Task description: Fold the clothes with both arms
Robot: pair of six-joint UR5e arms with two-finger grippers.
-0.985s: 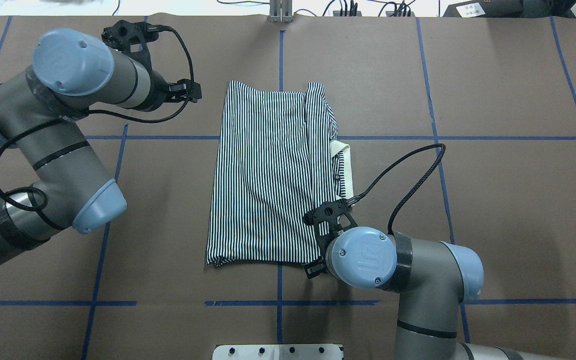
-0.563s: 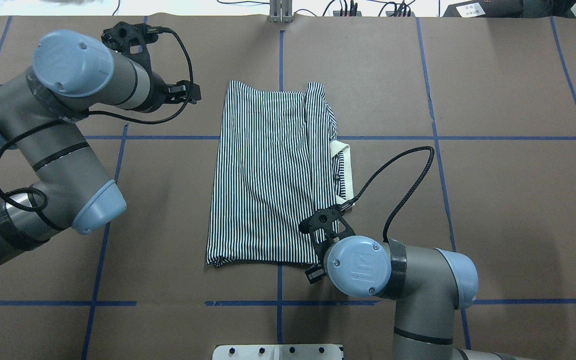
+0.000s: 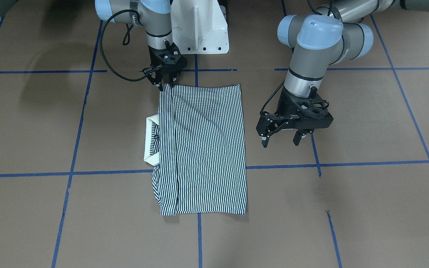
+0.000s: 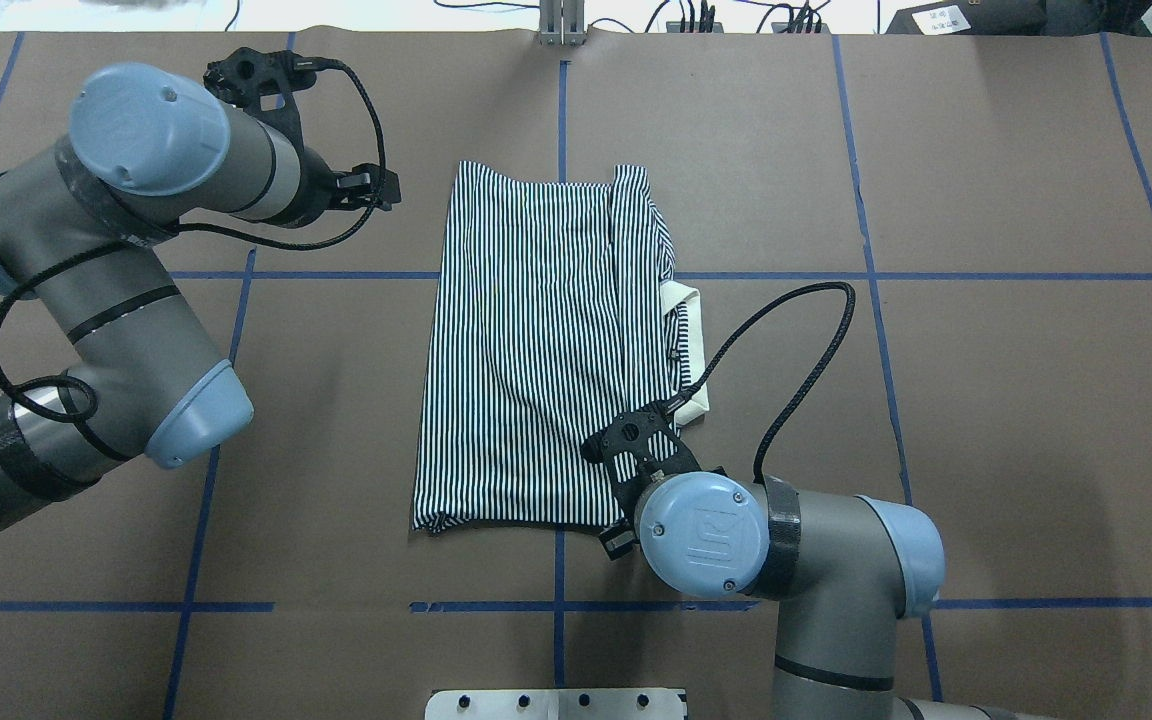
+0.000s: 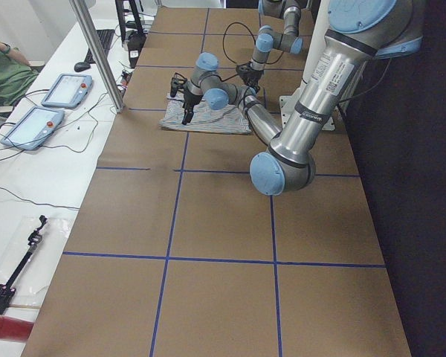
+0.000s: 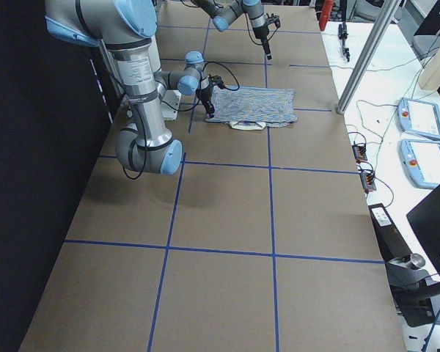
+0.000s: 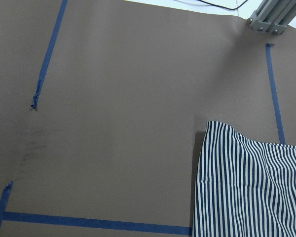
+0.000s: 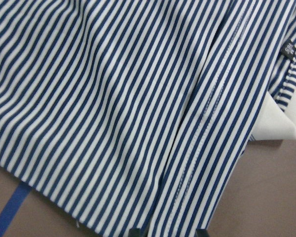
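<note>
The striped polo shirt [image 3: 203, 149] lies folded into a long rectangle at the table's middle [image 4: 526, 350]. Its cream collar [image 3: 149, 141] sticks out on the right arm's side [image 4: 696, 340]. My right gripper [image 3: 166, 83] is half open, with its tips at the shirt's corner nearest the robot. In the overhead view it is hidden under the wrist. The right wrist view shows the stripes [image 8: 138, 98], a sewn hem and the collar [image 8: 278, 123] close up. My left gripper [image 3: 280, 142] is open and empty, above the table beside the shirt's other long edge [image 7: 251, 187].
The white pedestal [image 3: 199, 29] stands at the robot's edge of the table. Blue tape lines [image 4: 936, 275] cross the brown table cover. A metal post [image 4: 561, 25] stands at the far edge. Tablets [image 5: 67, 89] and an operator [image 5: 0, 71] are beyond the table.
My right arm has moved a little toward the robot and toward the shirt's near corner. My left arm has barely moved. The shirt lies as before.
</note>
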